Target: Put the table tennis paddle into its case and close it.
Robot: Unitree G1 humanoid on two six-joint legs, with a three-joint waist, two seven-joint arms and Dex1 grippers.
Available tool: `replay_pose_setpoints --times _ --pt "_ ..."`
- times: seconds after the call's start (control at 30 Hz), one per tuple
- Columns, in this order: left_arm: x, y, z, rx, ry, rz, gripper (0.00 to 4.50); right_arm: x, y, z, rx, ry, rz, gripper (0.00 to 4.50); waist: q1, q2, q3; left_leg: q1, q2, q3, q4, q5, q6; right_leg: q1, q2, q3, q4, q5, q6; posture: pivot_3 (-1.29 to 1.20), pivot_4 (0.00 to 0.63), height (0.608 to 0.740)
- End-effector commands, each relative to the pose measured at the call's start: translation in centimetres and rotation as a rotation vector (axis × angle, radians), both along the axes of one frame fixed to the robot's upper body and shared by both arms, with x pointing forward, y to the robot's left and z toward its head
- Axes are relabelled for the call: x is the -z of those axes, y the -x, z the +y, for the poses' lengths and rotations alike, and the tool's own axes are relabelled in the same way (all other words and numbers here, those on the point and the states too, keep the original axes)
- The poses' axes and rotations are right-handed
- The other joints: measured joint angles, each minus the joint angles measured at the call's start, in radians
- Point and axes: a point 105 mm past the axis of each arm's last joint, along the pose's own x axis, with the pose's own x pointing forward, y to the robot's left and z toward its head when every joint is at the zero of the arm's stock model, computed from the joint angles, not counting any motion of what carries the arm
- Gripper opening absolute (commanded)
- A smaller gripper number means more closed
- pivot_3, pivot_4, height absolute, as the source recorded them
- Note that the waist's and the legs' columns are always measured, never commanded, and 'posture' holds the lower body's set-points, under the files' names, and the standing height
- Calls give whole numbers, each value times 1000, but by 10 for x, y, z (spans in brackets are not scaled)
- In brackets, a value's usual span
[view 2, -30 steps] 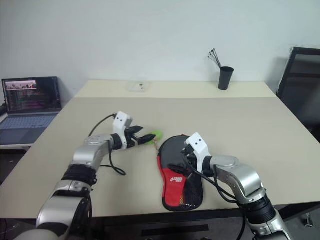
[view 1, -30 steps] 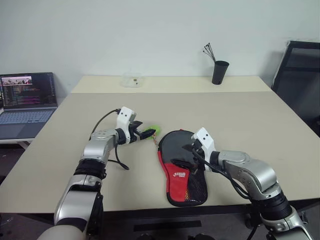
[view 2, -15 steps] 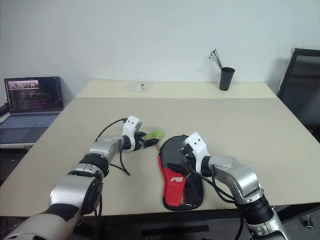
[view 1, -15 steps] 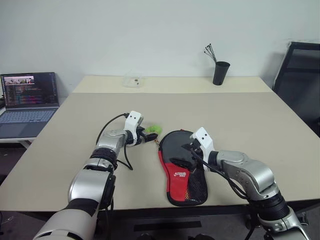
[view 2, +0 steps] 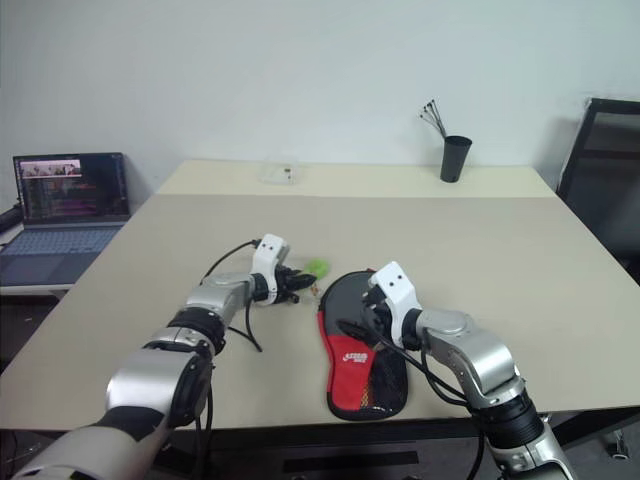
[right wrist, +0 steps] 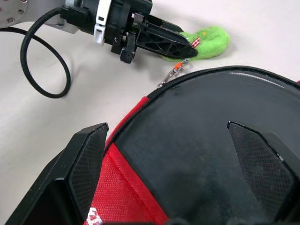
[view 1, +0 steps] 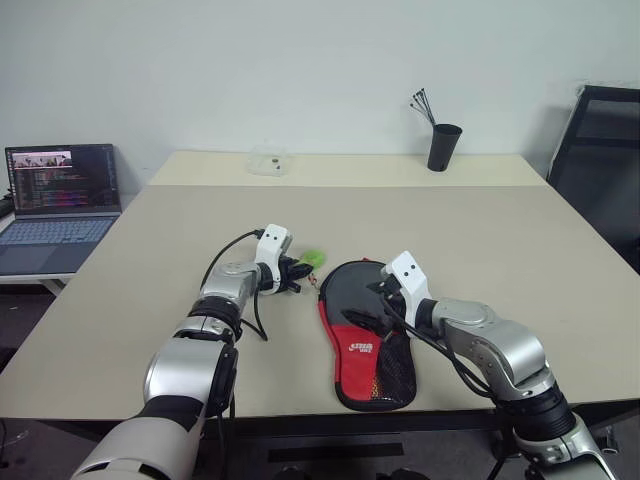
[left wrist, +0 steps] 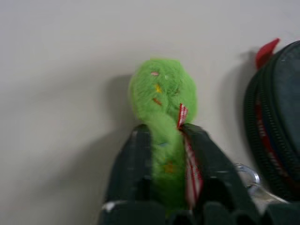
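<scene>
Gripping a green charm (left wrist: 162,103), the left fingers (left wrist: 140,164) were clamped on it just beside the case (view 1: 362,330). That case lay flat on the desk (view 1: 480,230), under and between the right fingers (right wrist: 89,154), which stood spread wide over its black top without holding it.
</scene>
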Motion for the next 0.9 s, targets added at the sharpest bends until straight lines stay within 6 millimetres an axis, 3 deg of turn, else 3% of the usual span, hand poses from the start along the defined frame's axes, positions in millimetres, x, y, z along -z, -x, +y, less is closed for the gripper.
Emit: replay_pose_setpoints --times 0.03,0.23,0.4,0.53,0.9 --pt "4 1 6 -22 11 11 39 -7 -4 6 -7 -1 -58 4500 0 0 0 0 0 0 0 0 0 0 0 0 0 0 0 0 150 740" --pt "-7 1 2 7 52 -20 38 26 -13 13 -8 92 -24 4500 -1 0 0 0 0 0 1 0 0 0 0 0 1 0 0 0 150 740" --pt "-19 5 -10 126 -9 -68 38 56 -16 4 11 180 23 4500 -1 0 0 0 0 0 1 0 0 0 0 0 0 0 0 0 150 740" --pt "-25 3 -16 195 -135 -129 38 62 -14 -4 28 194 41 4500 -1 -1 -1 0 0 0 1 0 0 0 0 0 1 0 0 0 150 740" --pt "-59 -23 -40 107 -377 -385 38 78 -5 -16 64 221 94 4500 4 -3 -2 0 -1 0 2 0 0 1 -1 0 0 0 0 0 150 740"
